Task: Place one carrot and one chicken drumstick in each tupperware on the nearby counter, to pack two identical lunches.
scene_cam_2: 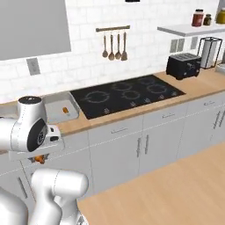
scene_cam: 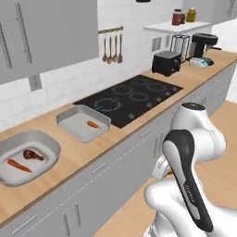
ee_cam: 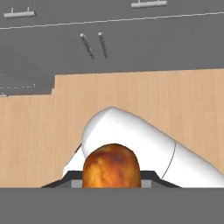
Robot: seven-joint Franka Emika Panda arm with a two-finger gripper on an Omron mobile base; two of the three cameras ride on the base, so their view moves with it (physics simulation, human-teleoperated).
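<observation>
On the counter (scene_cam: pixel 115 139), the wide tupperware (scene_cam: pixel 44 139) sits left of the rectangular tupperware (scene_cam: pixel 69 122).

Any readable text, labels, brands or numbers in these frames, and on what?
No text can be read.
Robot arm: a faint mark on the dark strip, too small and blurred to read.
Jars on the shelf: no label can be made out.
Toaster: no legible brand.

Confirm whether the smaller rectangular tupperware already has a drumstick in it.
No: in the left base view the rectangular tupperware holds a single carrot.
</observation>
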